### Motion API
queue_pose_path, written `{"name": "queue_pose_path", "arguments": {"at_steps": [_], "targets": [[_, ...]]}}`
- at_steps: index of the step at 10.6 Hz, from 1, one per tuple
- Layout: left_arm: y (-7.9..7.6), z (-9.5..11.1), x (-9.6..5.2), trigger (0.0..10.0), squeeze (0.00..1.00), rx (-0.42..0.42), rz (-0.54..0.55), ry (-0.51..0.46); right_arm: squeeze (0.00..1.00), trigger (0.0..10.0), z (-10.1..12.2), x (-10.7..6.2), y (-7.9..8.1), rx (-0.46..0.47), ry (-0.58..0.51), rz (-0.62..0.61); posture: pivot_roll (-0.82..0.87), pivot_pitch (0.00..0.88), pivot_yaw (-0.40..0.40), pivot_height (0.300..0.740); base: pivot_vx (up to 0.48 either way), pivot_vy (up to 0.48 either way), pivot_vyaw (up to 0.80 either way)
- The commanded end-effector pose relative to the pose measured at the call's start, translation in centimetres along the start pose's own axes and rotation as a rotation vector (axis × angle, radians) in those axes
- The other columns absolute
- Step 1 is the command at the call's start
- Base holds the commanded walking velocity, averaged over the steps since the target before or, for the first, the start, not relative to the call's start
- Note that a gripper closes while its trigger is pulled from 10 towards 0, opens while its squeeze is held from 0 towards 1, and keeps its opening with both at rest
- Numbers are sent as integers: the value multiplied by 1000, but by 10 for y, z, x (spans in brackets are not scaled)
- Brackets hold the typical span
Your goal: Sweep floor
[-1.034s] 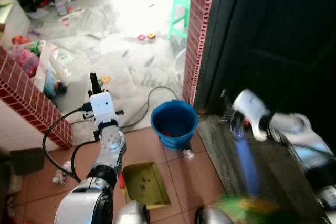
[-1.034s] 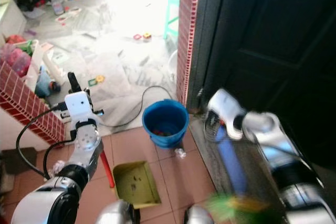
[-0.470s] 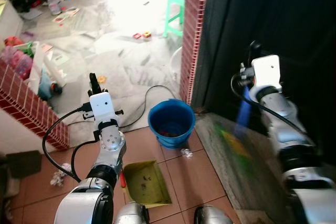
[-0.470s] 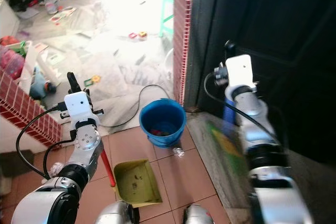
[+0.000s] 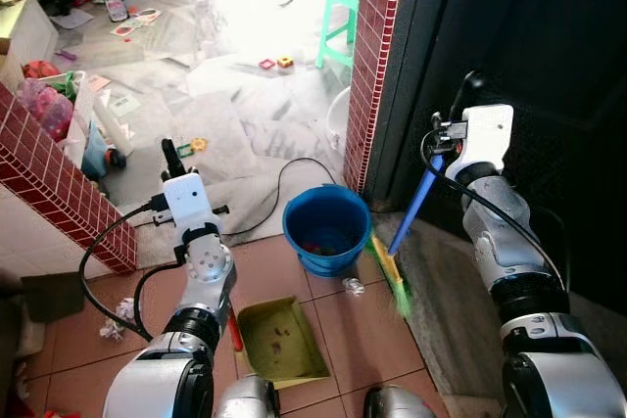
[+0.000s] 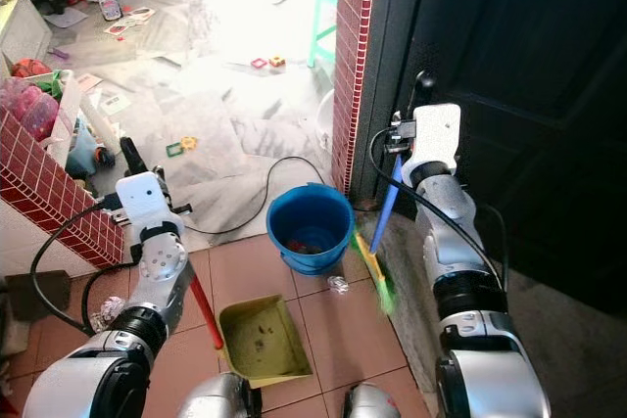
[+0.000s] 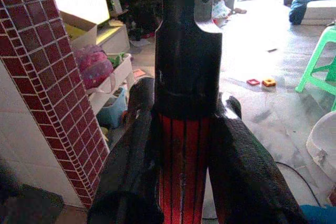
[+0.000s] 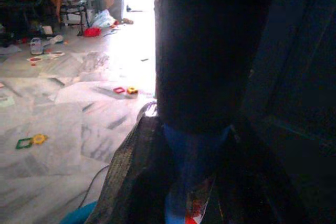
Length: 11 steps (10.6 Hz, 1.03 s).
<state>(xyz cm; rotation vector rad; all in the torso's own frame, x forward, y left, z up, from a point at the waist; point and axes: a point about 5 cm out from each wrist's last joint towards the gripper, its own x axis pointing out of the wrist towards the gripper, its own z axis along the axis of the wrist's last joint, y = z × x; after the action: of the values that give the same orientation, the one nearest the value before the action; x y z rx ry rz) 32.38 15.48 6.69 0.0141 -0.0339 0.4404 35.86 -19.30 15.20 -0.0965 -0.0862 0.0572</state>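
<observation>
Green-bristled broom [image 5: 400,242] clamped in right end effector [image 5: 443,136], slanting down just beside blue bucket [image 5: 324,230]. Dustpan [image 5: 282,342] gripped by left end effector [image 7: 185,145], nearer than the bucket.

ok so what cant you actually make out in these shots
- Broom bristles: motion-blurred in both eye views, so floor contact is unclear.
- Bucket contents: too small; its own rim shades them.
- Dustpan debris: specks too small to identify.
- Right gripper on the blue handle: right wrist view very dark.
- Left gripper: the red handle covers the gap between the fingers.
</observation>
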Motion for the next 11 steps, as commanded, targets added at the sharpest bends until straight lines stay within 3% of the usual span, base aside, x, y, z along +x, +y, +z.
{"name": "queue_pose_path", "arguments": {"at_steps": [1, 5, 7, 11], "targets": [[-5, 3, 1, 10000, 0, 9, -28, -7, 0, 10000, 11, 6, 0, 37, -22, 9, -147, 76, 79, 740, 0, 0, 0], [-6, 1, 1, 10000, 0, 18, -48, 15, 0, 10000, -3, 2, 26, 143, 112, 222, -148, 73, 77, 740, 0, 0, 0], [-7, 1, 1, 10000, 0, 15, -48, 16, 0, 10000, 11, 0, 44, 227, 71, 360, -148, 67, 74, 740, 0, 0, 0], [-9, 0, 0, 10000, 0, 15, -61, 14, 0, 10000, 20, -2, 47, 247, 61, 402, -151, 64, 76, 740, 0, 0, 0]]}}
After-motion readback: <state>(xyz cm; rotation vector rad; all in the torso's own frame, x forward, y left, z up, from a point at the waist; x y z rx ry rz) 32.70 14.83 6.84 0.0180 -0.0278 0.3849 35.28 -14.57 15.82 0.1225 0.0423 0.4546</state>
